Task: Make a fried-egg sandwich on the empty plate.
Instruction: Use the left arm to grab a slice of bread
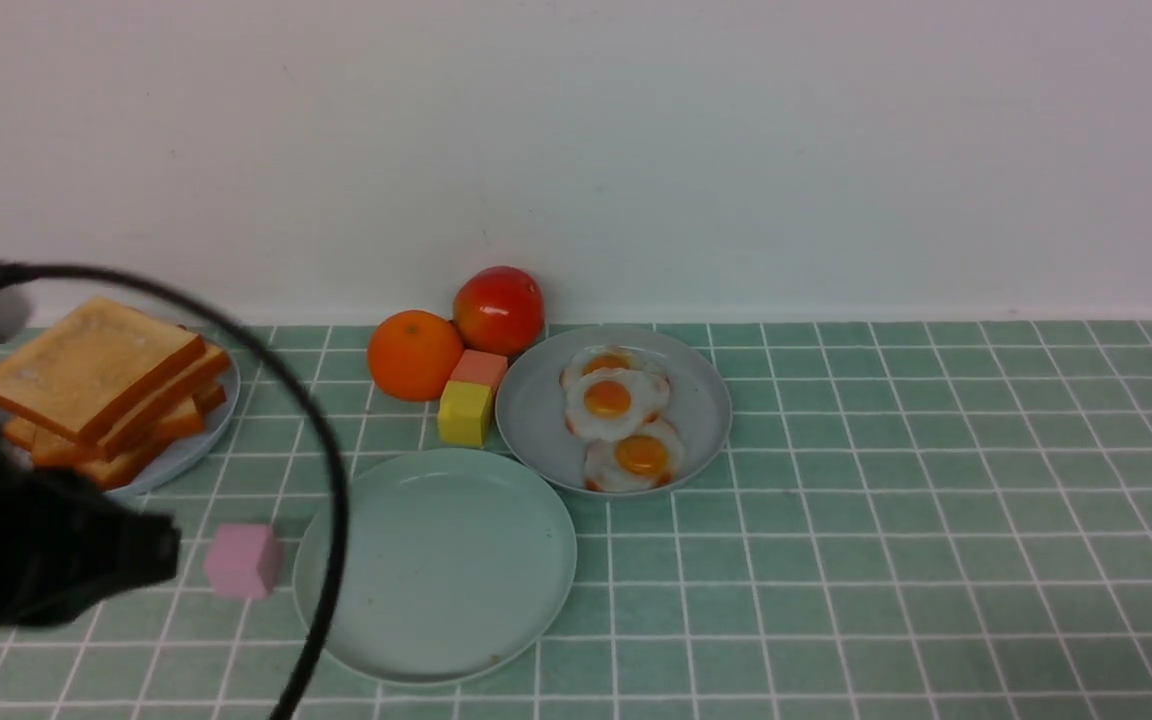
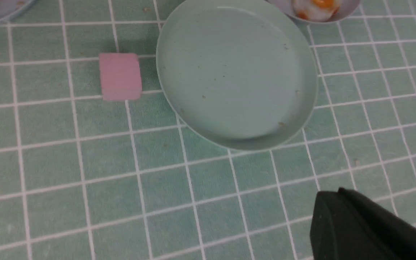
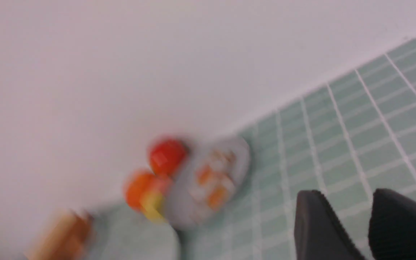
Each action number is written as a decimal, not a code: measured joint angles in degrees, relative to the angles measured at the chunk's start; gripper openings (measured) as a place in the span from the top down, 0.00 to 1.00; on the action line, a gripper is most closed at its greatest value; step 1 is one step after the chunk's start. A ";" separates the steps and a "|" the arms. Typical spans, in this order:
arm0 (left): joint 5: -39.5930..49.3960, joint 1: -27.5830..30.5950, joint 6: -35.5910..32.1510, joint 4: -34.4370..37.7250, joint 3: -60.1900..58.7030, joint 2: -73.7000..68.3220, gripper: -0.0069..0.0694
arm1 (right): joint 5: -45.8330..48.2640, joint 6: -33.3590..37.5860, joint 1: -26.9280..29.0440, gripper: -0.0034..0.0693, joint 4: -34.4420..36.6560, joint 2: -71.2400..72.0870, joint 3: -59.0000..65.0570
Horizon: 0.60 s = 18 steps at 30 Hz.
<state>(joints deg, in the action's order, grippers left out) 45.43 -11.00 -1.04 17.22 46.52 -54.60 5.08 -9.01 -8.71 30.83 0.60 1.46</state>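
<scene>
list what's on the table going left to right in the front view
toast stack → pink block → orange → tomato → plate of fried eggs; green plate spans the middle, left out

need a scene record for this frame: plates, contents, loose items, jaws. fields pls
mint plate: empty, front centre
toast: stacked on left grey-blue plate
eggs: three on right grey-blue plate
fruit: orange, red fruit by the wall
blocks: yellow block, orange block beside right grey-blue plate; pink block left of mint plate, apart
left gripper: jaws shut, nothing seen held
right gripper: jaws apart, empty
sandwich: not started
</scene>
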 joint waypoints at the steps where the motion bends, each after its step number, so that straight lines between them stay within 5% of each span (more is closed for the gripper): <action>1: -1.29 0.00 0.00 -1.46 2.08 -4.46 0.93 | -2.02 -0.82 0.00 0.62 3.57 0.00 -0.15; 5: -1.31 0.00 0.42 -7.15 7.93 -13.12 0.93 | 6.15 0.80 -0.31 0.67 3.83 -1.23 -6.38; 12: 1.31 0.42 5.34 -17.97 23.76 -30.86 0.93 | 40.77 14.42 -1.08 0.94 -5.66 -21.57 -35.66; 18: 2.38 6.89 6.65 -19.03 32.73 -39.94 0.93 | 55.58 18.12 -4.49 0.95 -10.89 -34.30 -49.77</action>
<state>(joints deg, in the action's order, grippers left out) 47.81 -4.11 5.61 -1.82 79.25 -94.54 60.66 9.11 -13.19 19.94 -33.70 -48.31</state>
